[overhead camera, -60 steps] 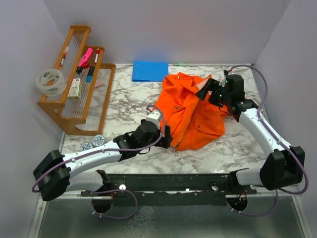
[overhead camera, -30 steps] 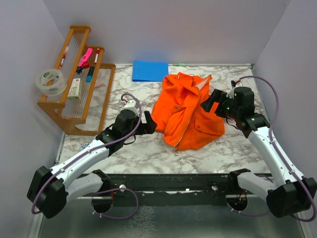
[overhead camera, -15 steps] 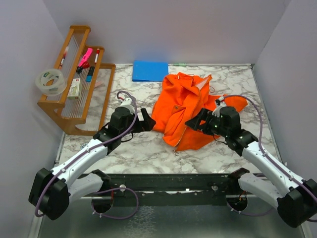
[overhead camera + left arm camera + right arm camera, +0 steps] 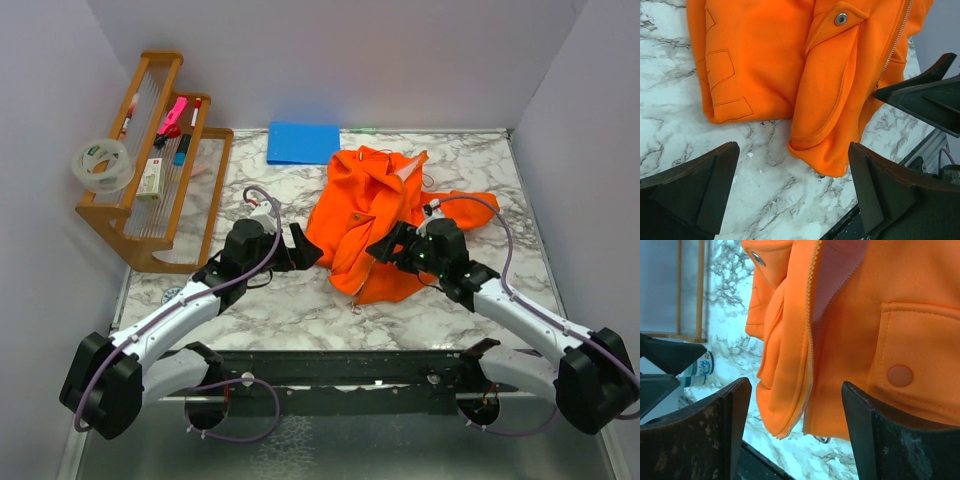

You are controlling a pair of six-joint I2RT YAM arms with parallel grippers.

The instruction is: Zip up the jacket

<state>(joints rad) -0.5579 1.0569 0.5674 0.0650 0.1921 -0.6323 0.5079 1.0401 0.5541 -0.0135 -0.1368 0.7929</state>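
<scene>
The orange jacket lies crumpled on the marble table, front open, one sleeve stretched to the right. Its pale zipper strip runs down to the lower hem, where a small metal pull shows. My right gripper hovers over that hem; in the right wrist view the right gripper is open, its jaws either side of the zipper's bottom end and holding nothing. My left gripper sits just left of the jacket. In its wrist view the left gripper stands wide open before the hem corner.
A flat blue rectangle lies behind the jacket. A wooden rack with pens and a tape roll stands at the left. Two small round discs lie near the left front. Walls close in left, back and right.
My right arm swung from the jacket's back right round to its lower front hem, uncovering the right sleeve, and its jaws narrowed slightly. My left arm pulled back left of the jacket.
</scene>
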